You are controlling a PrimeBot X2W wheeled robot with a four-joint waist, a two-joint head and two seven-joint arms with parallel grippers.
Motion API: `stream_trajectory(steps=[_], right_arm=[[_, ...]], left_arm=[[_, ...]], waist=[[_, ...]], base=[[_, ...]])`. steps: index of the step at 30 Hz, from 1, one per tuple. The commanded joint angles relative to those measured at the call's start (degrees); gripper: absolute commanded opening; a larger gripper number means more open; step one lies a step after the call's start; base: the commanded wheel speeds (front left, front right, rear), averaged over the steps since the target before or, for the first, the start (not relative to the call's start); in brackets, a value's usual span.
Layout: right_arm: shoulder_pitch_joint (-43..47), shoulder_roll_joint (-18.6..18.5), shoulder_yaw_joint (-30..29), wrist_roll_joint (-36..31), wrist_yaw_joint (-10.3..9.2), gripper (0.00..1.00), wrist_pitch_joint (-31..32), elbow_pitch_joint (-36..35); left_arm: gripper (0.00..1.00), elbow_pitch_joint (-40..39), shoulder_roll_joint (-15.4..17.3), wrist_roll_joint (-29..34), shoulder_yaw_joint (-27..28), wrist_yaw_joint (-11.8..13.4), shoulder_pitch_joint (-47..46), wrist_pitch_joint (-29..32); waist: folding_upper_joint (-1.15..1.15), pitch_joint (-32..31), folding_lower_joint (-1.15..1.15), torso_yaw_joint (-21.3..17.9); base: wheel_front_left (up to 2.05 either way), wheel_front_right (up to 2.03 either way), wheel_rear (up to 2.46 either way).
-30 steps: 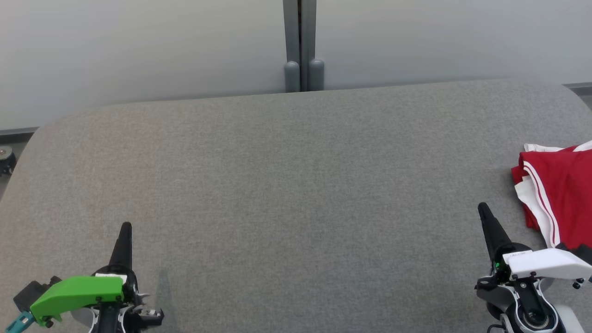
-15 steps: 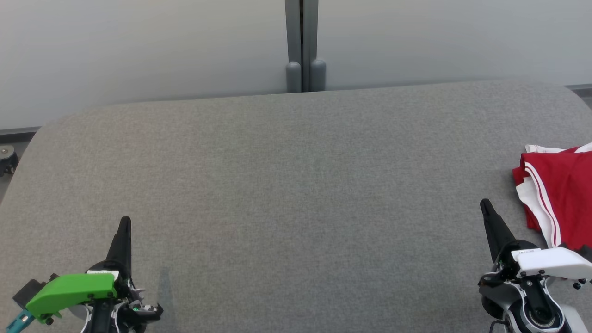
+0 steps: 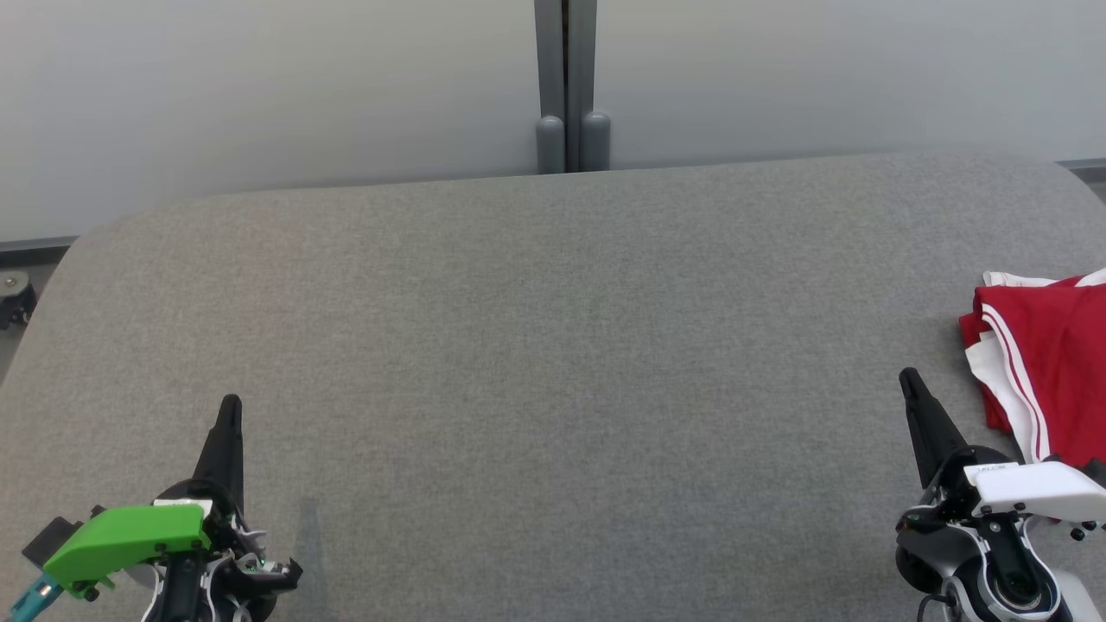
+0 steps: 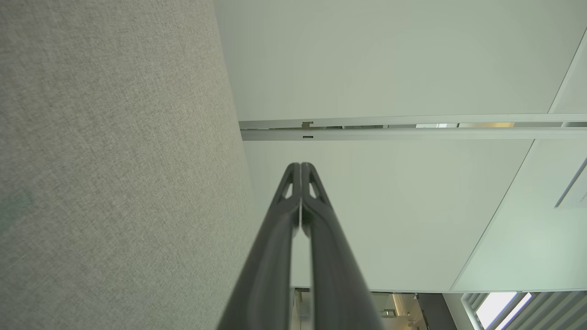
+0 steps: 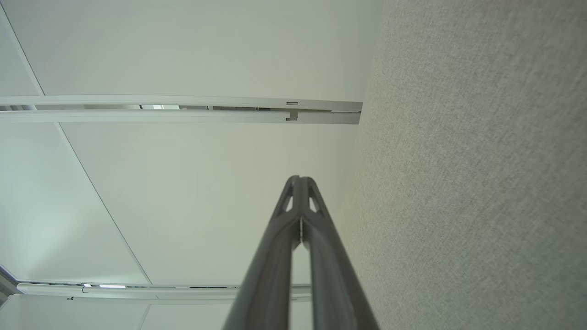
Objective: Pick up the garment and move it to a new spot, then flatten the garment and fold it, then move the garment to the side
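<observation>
The garment [image 3: 1050,363], red with white striped trim, lies folded at the right edge of the grey table [image 3: 553,345] in the head view, partly cut off by the frame. Just left of it and nearer to me, my right gripper [image 3: 907,380] points up, shut and holding nothing; its tips [image 5: 300,179] meet in the right wrist view. At the lower left my left gripper [image 3: 231,404] is shut and holds nothing as well, far from the garment. Its tips [image 4: 301,166] touch in the left wrist view.
A pale partition wall [image 3: 259,95] with a grey post [image 3: 570,86] stands behind the table's far edge. A caster [image 3: 13,294] shows on the floor past the left corner. The grey felt stretches wide between the two grippers.
Both grippers have drawn up slightly in the head view, the left one a bit more; the view itself has shifted a little. The garment lies as before.
</observation>
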Motion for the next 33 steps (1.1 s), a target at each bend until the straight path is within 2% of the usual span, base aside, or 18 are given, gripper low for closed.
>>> stream_trajectory(steps=[1,33], right_arm=[[0.83,-0.32,-0.11,0.11,0.00,0.00,0.21,-0.27],[0.82,-0.31,-0.11,0.11,0.00,0.00,0.21,-0.26]], left_arm=[[0.00,-0.23,0.42,-0.20,0.13,-0.21,-0.81,0.24],[0.00,-0.23,0.41,-0.21,0.12,-0.21,-0.80,0.23]], waist=[[0.00,0.00,0.00,0.00],[0.00,0.00,0.00,0.00]], base=[[0.00,0.00,0.00],[0.00,0.00,0.00]])
